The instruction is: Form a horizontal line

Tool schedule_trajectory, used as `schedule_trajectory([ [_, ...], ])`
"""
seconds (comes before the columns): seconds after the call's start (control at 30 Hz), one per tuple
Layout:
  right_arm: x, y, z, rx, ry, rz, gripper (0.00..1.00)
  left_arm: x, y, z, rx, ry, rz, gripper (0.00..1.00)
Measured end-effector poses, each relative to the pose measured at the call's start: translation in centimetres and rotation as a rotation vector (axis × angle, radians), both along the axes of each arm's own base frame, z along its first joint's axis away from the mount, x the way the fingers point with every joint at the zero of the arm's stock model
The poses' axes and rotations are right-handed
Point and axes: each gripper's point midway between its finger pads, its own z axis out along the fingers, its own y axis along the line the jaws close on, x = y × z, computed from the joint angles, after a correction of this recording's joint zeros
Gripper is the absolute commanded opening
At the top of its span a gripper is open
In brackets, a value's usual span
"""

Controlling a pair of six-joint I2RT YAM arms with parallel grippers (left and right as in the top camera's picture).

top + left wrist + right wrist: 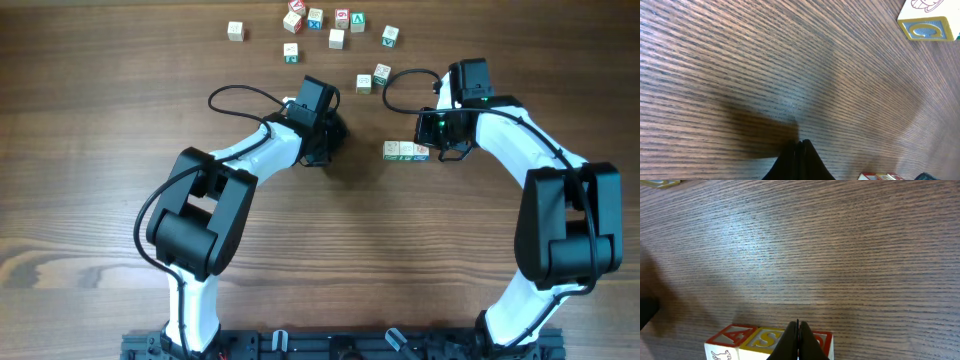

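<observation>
At the left, the left gripper (800, 148) stood with its fingers pressed together, holding nothing, its tip low over bare table (100, 150). Loose cubes (315, 20) lay scattered well beyond it, toward the far edge.

Right of centre lay the row of three cubes (405, 150), side to side and touching, running straight across the table. In the right wrist view their top faces showed red and yellow borders, with an A and an S legible.

At the row's right end was the right gripper (798, 331), also fully closed and gripping nothing. Its tip sat over the seam between the second and third cubes, and whether it touched them could not be told.

The cubes looked light, hard and smooth-faced, so they would probably slide at a slight nudge and the row could buckle if it were pushed off-centre. A single cube would best be taken by two opposite flat sides. The row as a whole seemed safer to shift by pressing squarely on its long side.
</observation>
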Motion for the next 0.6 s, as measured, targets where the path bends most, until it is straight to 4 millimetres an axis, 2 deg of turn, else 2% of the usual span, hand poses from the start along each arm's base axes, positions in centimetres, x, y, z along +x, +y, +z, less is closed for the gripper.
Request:
schedule_trajectory([
  [0.37, 0.1, 0.0, 0.0, 0.000, -0.002, 0.000, 0.04, 0.0, 0.0, 0.0, 0.000, 0.000, 0.000, 0.04],
  [0.6, 1.9, -0.4, 0.6, -0.022, -0.083, -0.012, 0.04, 0.0, 0.0, 0.0, 0.000, -0.001, 0.000, 0.04],
])
